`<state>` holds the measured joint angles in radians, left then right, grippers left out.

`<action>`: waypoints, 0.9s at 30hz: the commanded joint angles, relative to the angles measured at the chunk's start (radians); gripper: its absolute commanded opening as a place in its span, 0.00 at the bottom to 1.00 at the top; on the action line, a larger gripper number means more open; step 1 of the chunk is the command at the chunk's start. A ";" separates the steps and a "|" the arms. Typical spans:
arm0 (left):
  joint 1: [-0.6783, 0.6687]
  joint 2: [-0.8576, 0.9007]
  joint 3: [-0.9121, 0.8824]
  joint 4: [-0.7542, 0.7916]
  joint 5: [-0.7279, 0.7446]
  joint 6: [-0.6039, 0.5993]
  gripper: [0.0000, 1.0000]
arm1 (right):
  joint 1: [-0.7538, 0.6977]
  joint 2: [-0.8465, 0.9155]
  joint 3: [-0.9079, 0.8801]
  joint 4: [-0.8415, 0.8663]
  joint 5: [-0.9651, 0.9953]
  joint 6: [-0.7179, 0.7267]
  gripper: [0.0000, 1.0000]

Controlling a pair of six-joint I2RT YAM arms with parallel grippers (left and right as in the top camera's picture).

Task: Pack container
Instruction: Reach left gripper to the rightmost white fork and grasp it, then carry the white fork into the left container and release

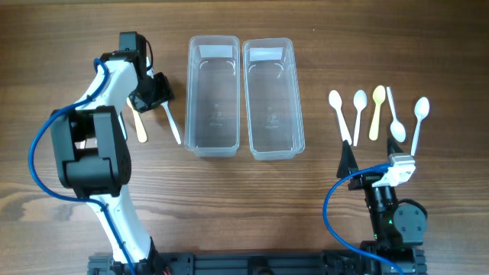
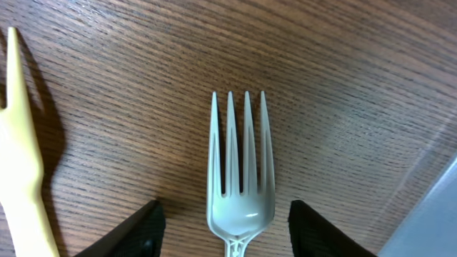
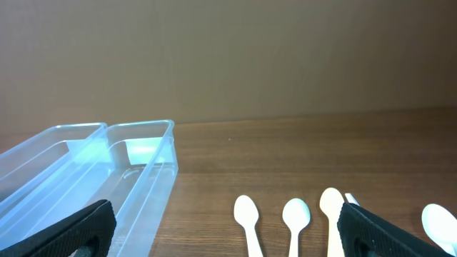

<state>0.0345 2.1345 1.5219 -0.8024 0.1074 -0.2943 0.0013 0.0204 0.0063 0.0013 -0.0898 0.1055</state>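
Here the left gripper hangs with its fingers apart, one either side of the white fork — its long axis runs straight between them, tines away from the wrist. The fork lies on the table just left of the nearer container; we judge a close across its neck comes next. The right gripper, also spread, sits well apart.

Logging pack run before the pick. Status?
Left gripper open, straddling white fork on table. Right gripper open, by spoons. Both containers empty. Yellow fork alongside, not touching.
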 commanded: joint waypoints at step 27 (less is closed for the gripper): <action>0.032 0.006 0.025 -0.068 0.023 0.002 0.05 | 0.001 -0.008 -0.001 0.006 -0.013 0.014 1.00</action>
<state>0.0177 2.1658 1.5532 -0.8627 0.1440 -0.2935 0.0013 0.0204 0.0063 0.0013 -0.0898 0.1055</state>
